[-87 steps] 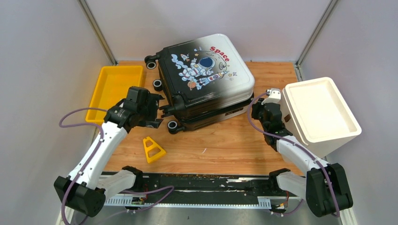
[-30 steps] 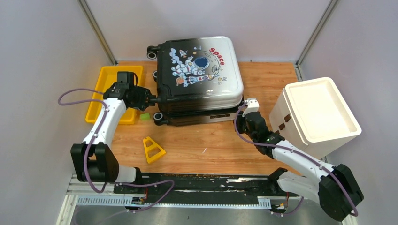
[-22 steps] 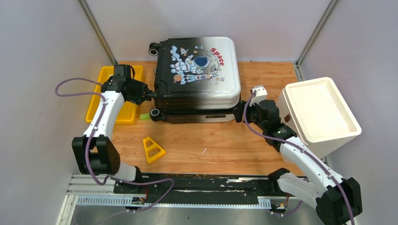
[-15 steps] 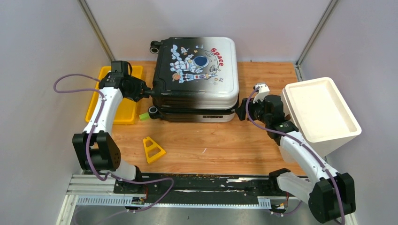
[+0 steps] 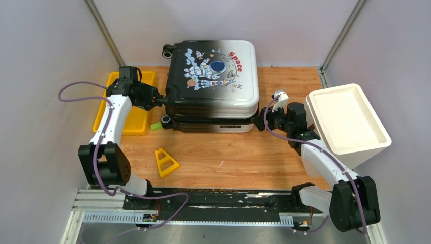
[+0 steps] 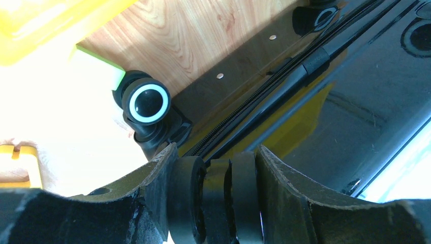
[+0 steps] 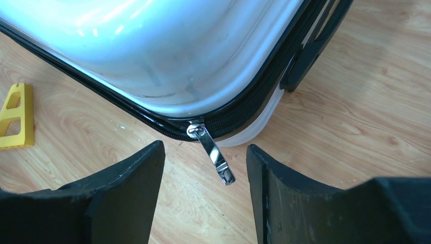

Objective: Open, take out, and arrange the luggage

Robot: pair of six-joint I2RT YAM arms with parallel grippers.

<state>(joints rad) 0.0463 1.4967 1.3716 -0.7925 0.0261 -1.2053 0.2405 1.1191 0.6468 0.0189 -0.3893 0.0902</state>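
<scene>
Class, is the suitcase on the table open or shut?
Shut: the suitcase lies flat, both shells together, no gap. The zip pull hangs at a corner; how much is unzipped, cannot tell.

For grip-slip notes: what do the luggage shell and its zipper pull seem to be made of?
The luggage shell looks like hard glossy plastic, judging by its sharp reflections. The zipper pull looks like polished metal: silvery and bright.

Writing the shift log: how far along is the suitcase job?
Done: nothing visible yet; the suitcase lies closed and flat. In hand: the left claw clamps a wheel, and the right claw stands open around the zip pull. Left: unzipping, opening, taking out, arranging.
</scene>
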